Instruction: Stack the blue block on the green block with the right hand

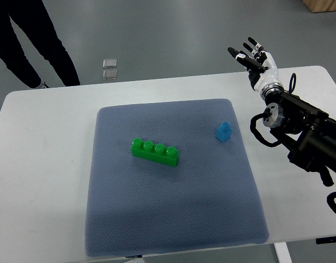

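A long green block (155, 152) with a row of studs lies near the middle of the grey-blue mat (168, 219). A small blue block (223, 132) stands upright on the mat to its right, apart from it. My right hand (250, 56) is raised over the table's far right edge, above and to the right of the blue block, with its fingers spread and holding nothing. Its black arm (305, 131) comes in from the right edge. My left arm is out of view.
The white table (42, 164) carries the mat. A person's dark legs (31, 44) stand on the floor beyond the table's far left corner. Two small clear square objects (109, 68) lie on the floor behind the table.
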Available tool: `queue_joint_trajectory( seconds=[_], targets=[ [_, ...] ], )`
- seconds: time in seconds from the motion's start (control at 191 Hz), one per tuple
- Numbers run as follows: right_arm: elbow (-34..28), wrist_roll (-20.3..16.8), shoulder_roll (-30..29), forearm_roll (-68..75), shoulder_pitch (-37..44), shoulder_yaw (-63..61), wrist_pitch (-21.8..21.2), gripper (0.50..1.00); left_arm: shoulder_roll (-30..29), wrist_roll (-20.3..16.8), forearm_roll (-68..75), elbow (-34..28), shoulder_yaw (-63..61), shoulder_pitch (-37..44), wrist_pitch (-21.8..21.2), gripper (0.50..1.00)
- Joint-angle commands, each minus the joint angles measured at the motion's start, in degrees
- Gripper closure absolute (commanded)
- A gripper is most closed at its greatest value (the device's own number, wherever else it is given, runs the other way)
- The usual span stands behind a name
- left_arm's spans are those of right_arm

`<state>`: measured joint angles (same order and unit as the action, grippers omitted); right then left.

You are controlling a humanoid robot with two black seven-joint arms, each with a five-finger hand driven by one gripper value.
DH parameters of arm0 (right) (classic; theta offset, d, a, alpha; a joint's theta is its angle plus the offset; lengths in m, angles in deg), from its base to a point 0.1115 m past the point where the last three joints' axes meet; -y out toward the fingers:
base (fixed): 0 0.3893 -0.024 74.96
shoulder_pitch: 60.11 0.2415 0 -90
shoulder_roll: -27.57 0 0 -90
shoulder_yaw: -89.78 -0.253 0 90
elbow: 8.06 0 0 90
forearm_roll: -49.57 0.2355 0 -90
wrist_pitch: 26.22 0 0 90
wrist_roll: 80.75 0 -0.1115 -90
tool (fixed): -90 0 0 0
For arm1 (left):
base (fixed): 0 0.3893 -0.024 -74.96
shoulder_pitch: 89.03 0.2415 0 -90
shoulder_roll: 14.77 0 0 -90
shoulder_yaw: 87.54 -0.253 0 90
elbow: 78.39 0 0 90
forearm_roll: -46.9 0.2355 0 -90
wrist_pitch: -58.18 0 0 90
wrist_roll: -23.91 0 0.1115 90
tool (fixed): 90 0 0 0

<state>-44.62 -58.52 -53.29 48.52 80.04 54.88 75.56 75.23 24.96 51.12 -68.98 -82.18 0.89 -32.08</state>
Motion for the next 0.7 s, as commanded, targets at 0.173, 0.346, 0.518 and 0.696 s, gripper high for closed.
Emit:
queue_joint_trajectory(
  seconds=[0.173, 0.346, 0.518, 0.696],
  targets=[
    [0.0, 0.0, 0.0, 0.0, 0.0, -0.1, 0.0, 0.595, 0.0, -0.2, 0.0, -0.1, 0.0, 0.0, 0.0, 0.500],
    [0.0, 0.0, 0.0, 0.0, -0.1, -0.1, 0.0, 0.595, 0.0, -0.2, 0.0, -0.1, 0.2, 0.3, 0.0, 0.500],
    [0.0, 0.0, -0.1, 0.0, -0.1, -0.2, 0.0, 0.595, 0.0, -0.2, 0.0, -0.1, 0.1, 0.2, 0.0, 0.500],
    [0.0, 0.0, 0.0, 0.0, 0.0, -0.2, 0.0, 0.595, 0.0, -0.2, 0.0, -0.1, 0.2, 0.2, 0.0, 0.500]
  ],
)
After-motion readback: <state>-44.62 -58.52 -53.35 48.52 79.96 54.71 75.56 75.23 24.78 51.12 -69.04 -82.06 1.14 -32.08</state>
